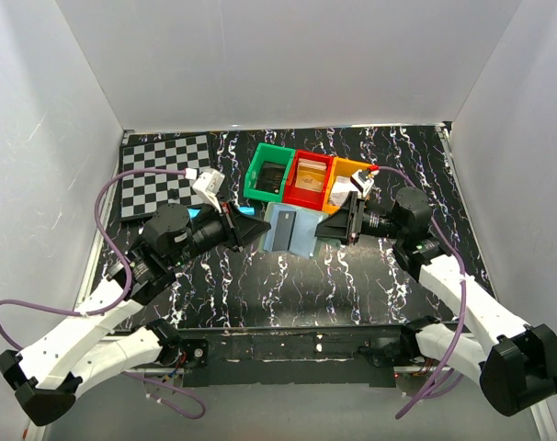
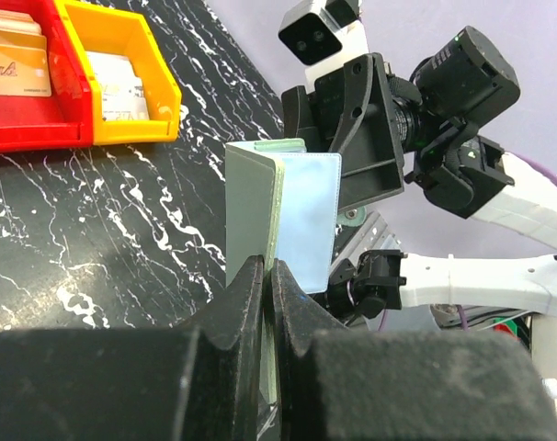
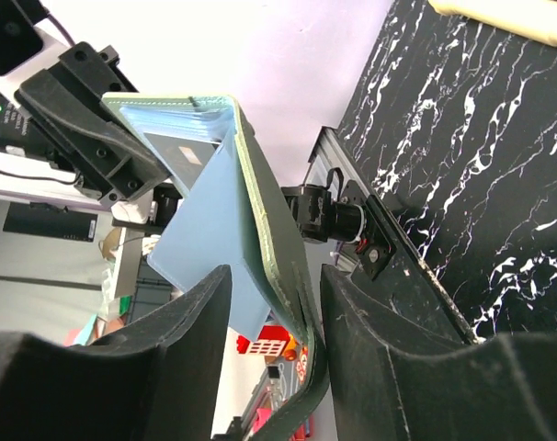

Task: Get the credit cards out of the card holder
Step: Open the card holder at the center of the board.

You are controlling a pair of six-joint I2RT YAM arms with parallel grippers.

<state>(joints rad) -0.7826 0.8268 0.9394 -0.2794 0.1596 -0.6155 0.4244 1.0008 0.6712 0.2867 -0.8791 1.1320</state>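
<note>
The left gripper point(image 2: 267, 268) is pinching one edge of the card holder point(image 2: 280, 207), its fingers closed tight on a panel. The card holder is standing open between the two arms, just in front of the red bin point(image 1: 311, 154). The right gripper point(image 3: 274, 280) is straddling the grey-green cover. Its fingers point(image 3: 191, 344) are partly open, with gaps on both sides, and are clamping nothing. A dark card point(image 3: 179, 152) is sitting inside the card holder against a pale-blue panel.
</note>
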